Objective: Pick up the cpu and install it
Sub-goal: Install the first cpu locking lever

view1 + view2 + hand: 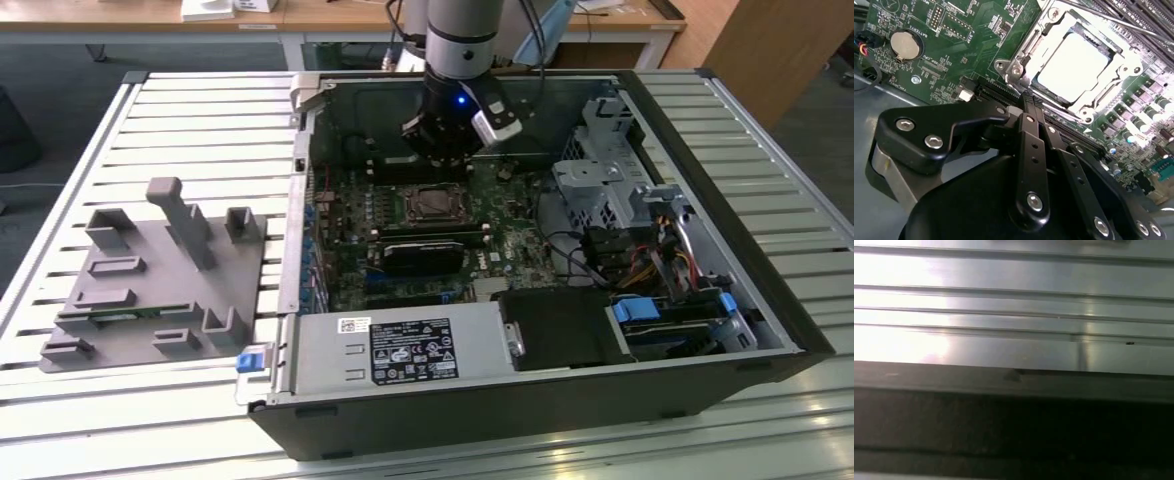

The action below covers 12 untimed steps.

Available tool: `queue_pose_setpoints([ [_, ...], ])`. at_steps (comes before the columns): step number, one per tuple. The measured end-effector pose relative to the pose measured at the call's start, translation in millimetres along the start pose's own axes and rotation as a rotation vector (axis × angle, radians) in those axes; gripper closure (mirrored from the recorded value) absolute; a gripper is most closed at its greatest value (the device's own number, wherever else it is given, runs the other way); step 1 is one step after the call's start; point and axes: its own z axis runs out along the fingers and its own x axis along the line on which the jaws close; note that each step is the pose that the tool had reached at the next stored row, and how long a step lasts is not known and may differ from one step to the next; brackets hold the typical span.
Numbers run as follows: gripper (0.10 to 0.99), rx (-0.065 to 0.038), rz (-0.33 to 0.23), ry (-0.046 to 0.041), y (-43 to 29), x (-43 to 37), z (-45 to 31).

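We see the hand (441,160) inside the open computer case (747,300), above the motherboard (954,45). Its fingers (1030,107) are closed together and grip nothing. The cpu (1074,62) lies seated in the socket (1019,60), just beyond the fingertips. The grey fixture tray (134,290) rests on the bench (80,400), well apart from the hand.

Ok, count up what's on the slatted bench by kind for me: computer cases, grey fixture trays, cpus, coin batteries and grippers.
Computer case, open: 1
Grey fixture tray with upright pegs: 1
Cpu, lying in the motherboard socket: 1
Coin battery on the motherboard: 1
Gripper, over the board beside the socket, holding nothing: 1
Total: 5
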Motion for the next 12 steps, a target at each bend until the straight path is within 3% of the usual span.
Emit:
queue_pose_setpoints([
  [12, 0.98, 0.005, 0.0, 0.0003, -4.3, -0.3, -0.2],
])
